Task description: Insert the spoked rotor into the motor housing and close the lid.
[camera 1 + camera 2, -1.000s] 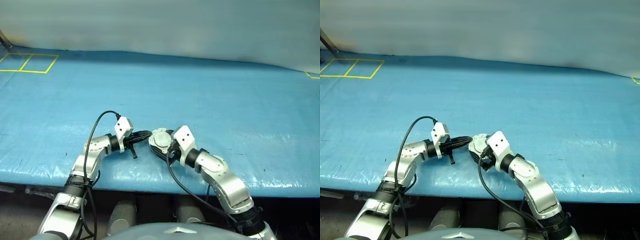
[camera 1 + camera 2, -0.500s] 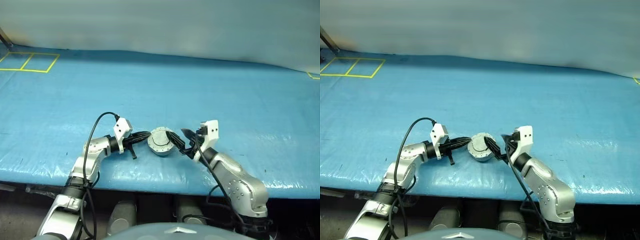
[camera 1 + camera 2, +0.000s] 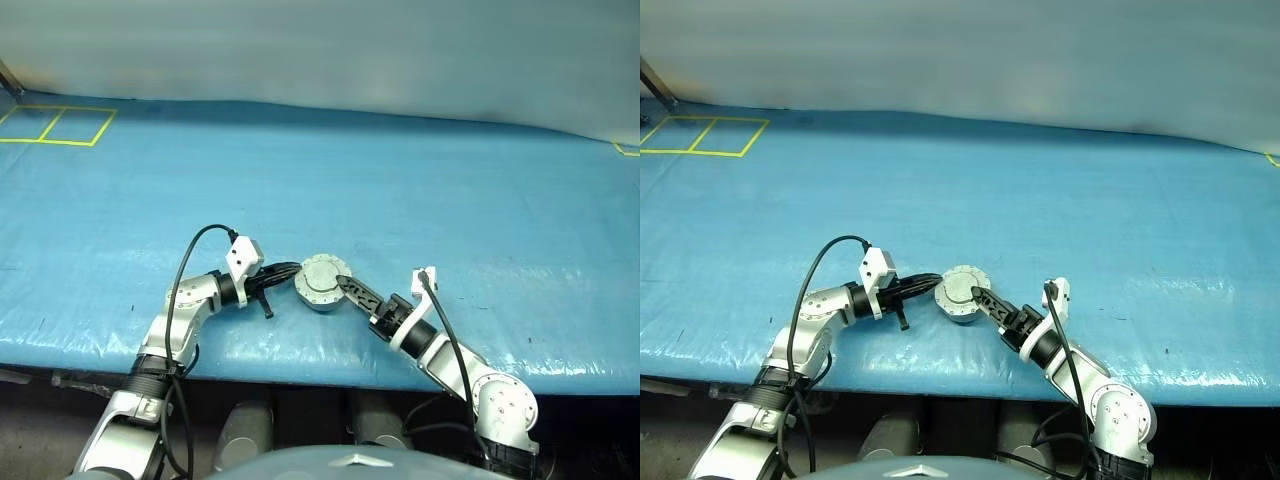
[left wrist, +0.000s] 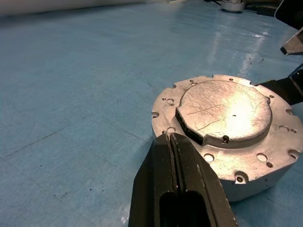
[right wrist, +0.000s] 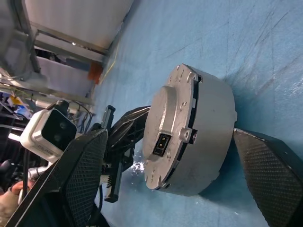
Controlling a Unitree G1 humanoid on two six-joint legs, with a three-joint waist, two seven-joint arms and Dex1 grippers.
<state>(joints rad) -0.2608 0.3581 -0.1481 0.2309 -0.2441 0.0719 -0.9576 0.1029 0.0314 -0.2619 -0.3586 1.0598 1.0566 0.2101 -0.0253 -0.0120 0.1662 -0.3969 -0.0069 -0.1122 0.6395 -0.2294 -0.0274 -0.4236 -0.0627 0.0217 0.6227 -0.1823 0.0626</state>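
- Left gripper [image 4: 171,138] has its two black fingers pressed together, with nothing between them; the tips are right at the edge of the lid [image 4: 222,116], on the left side of the housing [image 3: 322,282].
- Right gripper [image 3: 352,291] has its fingers spread wide; in the right wrist view one finger [image 5: 78,177] is on one side of the housing and the other finger on the opposite side, so the housing sits between them. I cannot tell if the pads touch its wall.
- Housing lies on the blue mat [image 3: 420,190], near the front edge, between the two grippers.
- Lid is down on the housing, its plain grey outer face up, with a raised centre and small holes around the rim.
- On the raised centre there is a small dark rectangular opening, seen well in the right wrist view.
- Mat is wrinkled and shiny near the front edge.
- Yellow lines [image 3: 60,125] mark two squares at the far left corner of the mat, well apart from the housing.
- Black cable [image 3: 195,250] makes a loop above the left wrist.
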